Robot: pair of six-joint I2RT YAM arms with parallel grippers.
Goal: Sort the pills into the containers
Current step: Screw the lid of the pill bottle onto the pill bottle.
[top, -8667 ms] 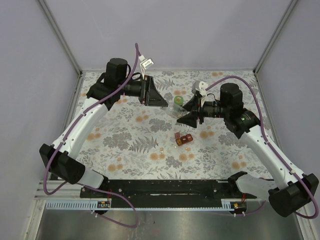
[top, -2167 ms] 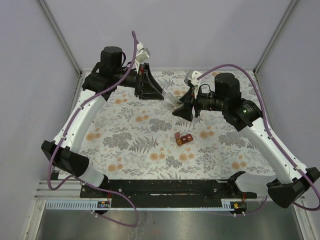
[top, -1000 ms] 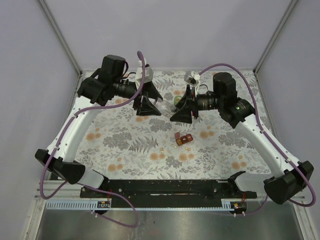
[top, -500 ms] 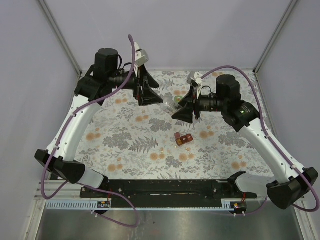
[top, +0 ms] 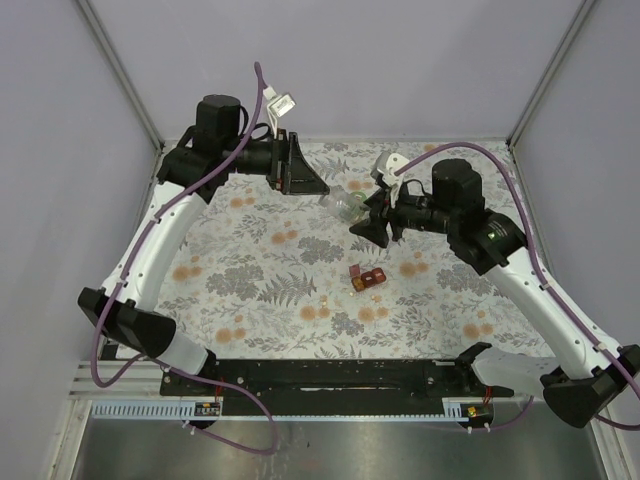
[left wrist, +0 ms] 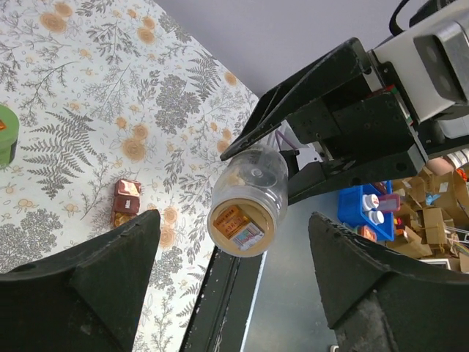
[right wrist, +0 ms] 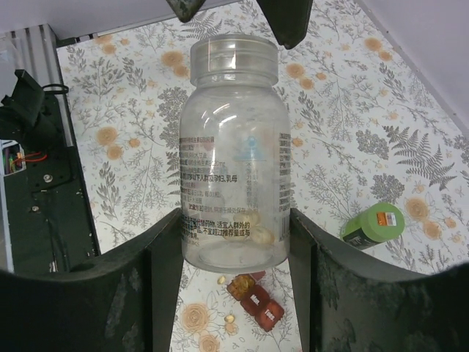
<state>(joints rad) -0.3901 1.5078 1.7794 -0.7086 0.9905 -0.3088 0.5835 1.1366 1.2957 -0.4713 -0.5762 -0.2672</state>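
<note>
Over the far middle of the desk (top: 250, 290), the right end effector (right wrist: 234, 224) has its jaws pressed on both sides of a clear plastic bottle (right wrist: 234, 150), which hangs in the air. The bottle is cylindrical with a wide neck band and fine print on its wall. A few pale pills (right wrist: 260, 235) sit inside near the base.

The left end effector (top: 314, 183) has its jaws spread wide and grips nothing. It is near the bottle but apart from it.

The desk is covered by a cloth (top: 300, 330) with a grey fern and orange flower print. A dark-red pill box (top: 367, 279), glossy and rectangular, lies near the desk's centre.

The right wrist view shows two loose pills on the cloth just beside the pill box. It also shows the green bottle (right wrist: 372, 224), a plain cylinder, toward the far edge.

The left wrist view shows the clear bottle's round lid, which carries an orange label.

The overhead view does not show the green bottle clearly.
</note>
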